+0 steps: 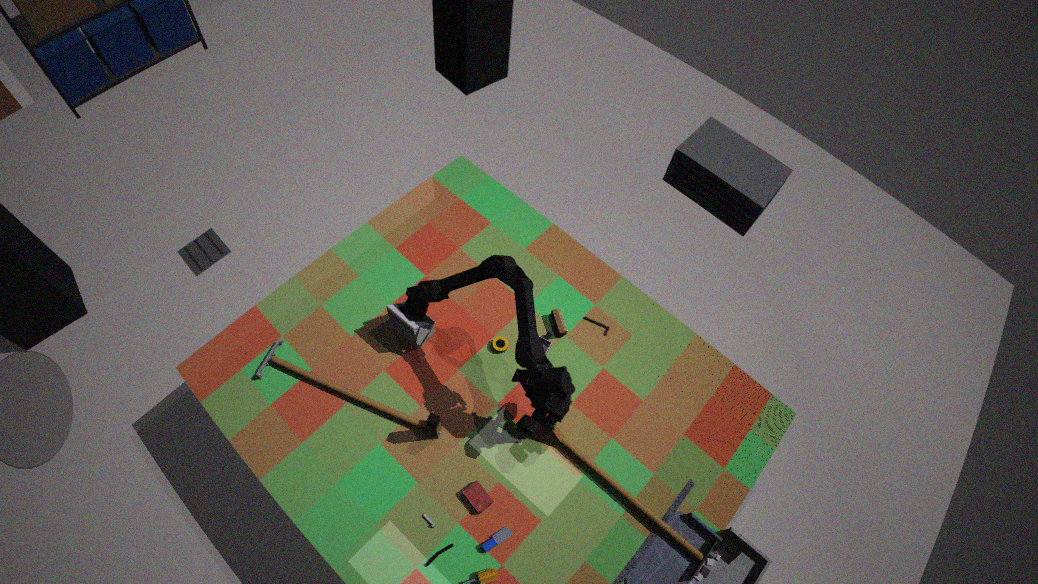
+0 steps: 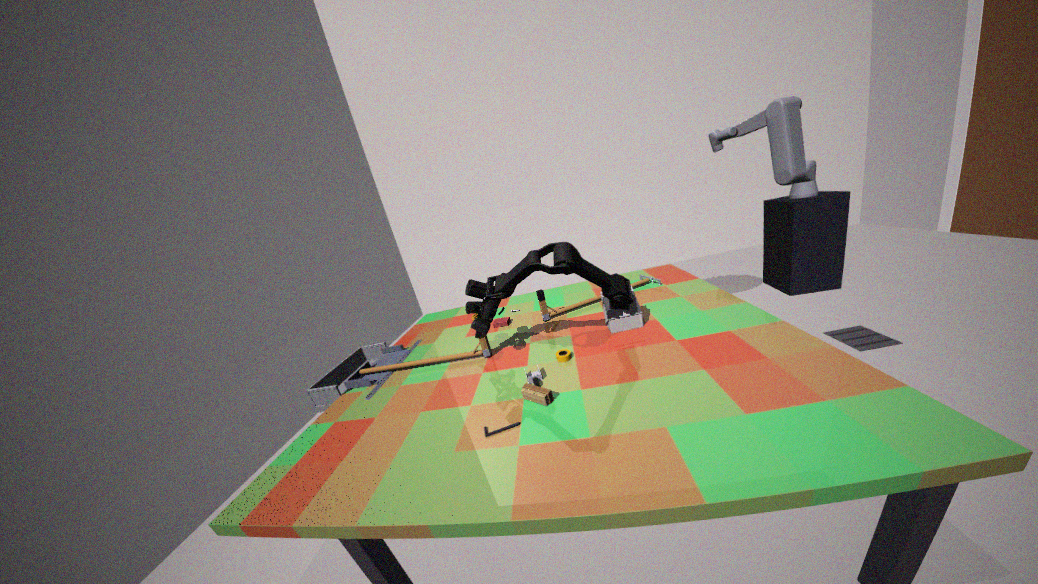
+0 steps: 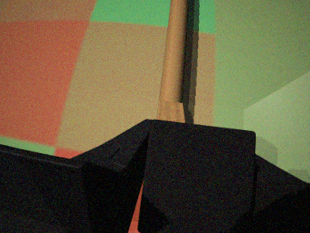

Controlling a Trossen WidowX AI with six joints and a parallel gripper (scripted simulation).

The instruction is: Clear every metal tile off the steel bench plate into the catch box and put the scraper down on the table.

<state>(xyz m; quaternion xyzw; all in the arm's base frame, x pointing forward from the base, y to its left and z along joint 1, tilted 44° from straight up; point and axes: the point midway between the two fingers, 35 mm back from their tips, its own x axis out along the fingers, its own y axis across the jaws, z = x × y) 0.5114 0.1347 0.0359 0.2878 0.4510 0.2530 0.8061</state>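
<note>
In the wrist view, dark fingers clamp the scraper (image 3: 174, 57), hiding its near end.

3 views. The top camera hangs high overhead, tilted, taking in the whole table (image 1: 239, 377) and the floor around it, with the arm (image 1: 508, 276) near centre. The exterior camera stands off a table corner, a little above the top, looking across the table (image 2: 798, 464) toward the arm (image 2: 558, 261) and the wall behind; it sits well back. The wrist camera rides on the gripper (image 3: 196, 179), very near, looking down along the scraper (image 3: 174, 41) to the table. All 3 share the scraper and the table patches around it.
</note>
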